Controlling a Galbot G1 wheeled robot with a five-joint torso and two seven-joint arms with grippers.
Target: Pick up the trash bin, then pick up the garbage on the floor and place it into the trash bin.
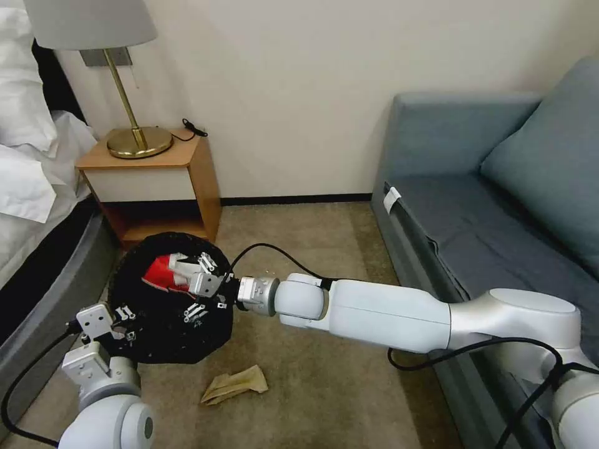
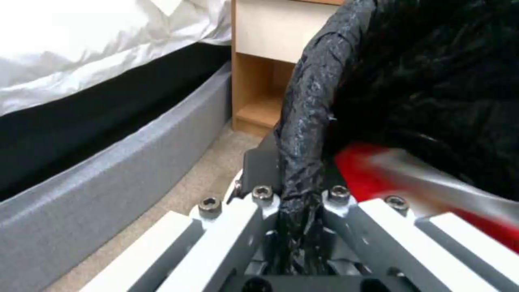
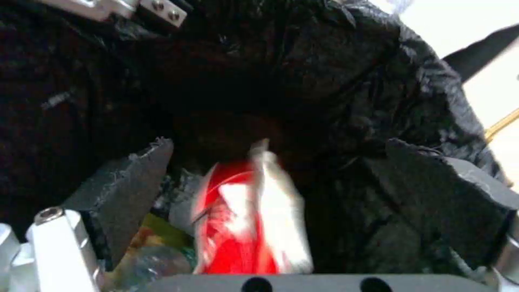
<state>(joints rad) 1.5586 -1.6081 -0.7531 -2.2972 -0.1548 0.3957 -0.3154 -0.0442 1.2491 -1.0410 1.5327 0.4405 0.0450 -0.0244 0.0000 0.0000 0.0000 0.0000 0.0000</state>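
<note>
Red packet dropping into the held bin.
Left gripper jaws clamp the bin rim; right gripper jaws released over it, red packet falling; keep bin level; paper bag lies beside it.

arms: big, round, smooth and white, with shiny silver joints
cables: black, looping beside each arm
left gripper: light grey blocks with white bars
right gripper: silver wrist, grey metal fingers with dark rough pads
screws: small, dark and round, set in rows on the gripper bars
</note>
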